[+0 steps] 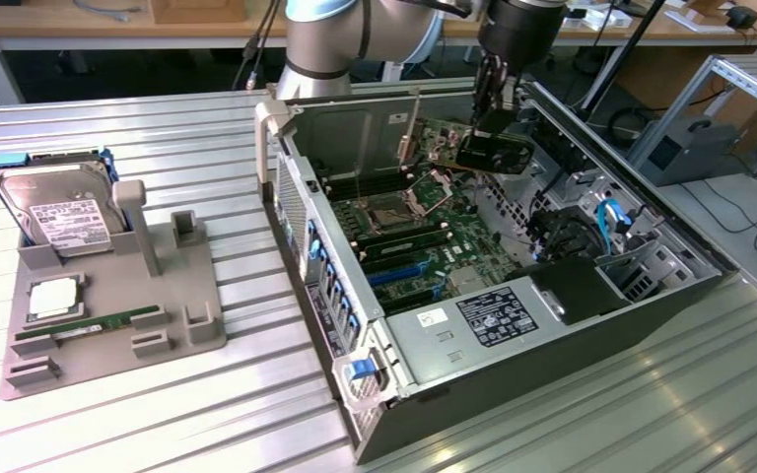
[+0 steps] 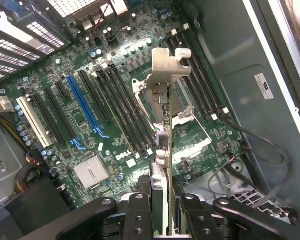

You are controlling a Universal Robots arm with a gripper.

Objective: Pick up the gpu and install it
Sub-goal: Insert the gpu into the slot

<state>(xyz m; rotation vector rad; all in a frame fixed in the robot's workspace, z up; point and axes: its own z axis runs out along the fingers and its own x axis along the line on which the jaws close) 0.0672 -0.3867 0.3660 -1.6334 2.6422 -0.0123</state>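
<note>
1. In the exterior view, your black gripper (image 1: pixel 491 126) is clamped on the thin dark gpu (image 1: pixel 489 155). The card hangs over the inside of the open black computer case (image 1: pixel 668 286) on the ribbed metal worktop (image 1: pixel 155 414), at about one o'clock from the centre of the green motherboard (image 1: pixel 418 236).
2. In the wrist view, your gripper (image 2: pixel 160 215) pinches the gpu (image 2: pixel 161 145) edge-on. Its silver bracket (image 2: pixel 168 65) is at the far end, above the motherboard (image 2: pixel 90 120) and apart from the blue slot (image 2: pixel 82 107).

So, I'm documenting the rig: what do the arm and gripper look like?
The arm is a silver-grey tube with thick rounded joints, one ringed in light blue. The gripper has a black cylindrical body; seen from the wrist, its fingers are matte black blocks with round screw holes.
</note>
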